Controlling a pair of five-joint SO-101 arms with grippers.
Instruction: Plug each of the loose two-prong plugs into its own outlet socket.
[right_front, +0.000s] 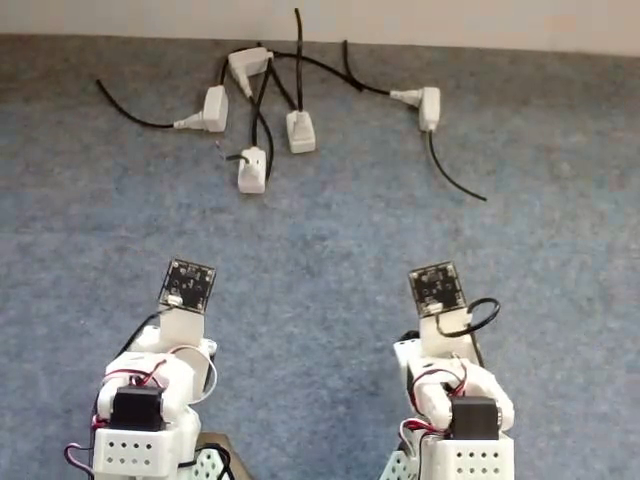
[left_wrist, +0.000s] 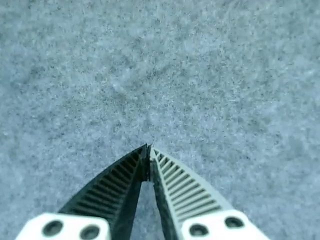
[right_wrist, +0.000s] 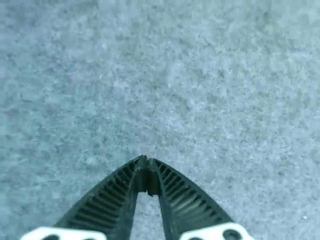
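Left pincer (left_wrist: 149, 150) and right pincer (right_wrist: 146, 161) sit pressed together, empty; the plugs (right_front: 253, 170) seem light and hard, so pinch the body, not the cord (right_front: 452, 174).

Blue-grey carpeted table (right_front: 330, 240), white plug and socket pieces (right_front: 252, 170) with black cords (right_front: 455, 175) scattered near its far edge
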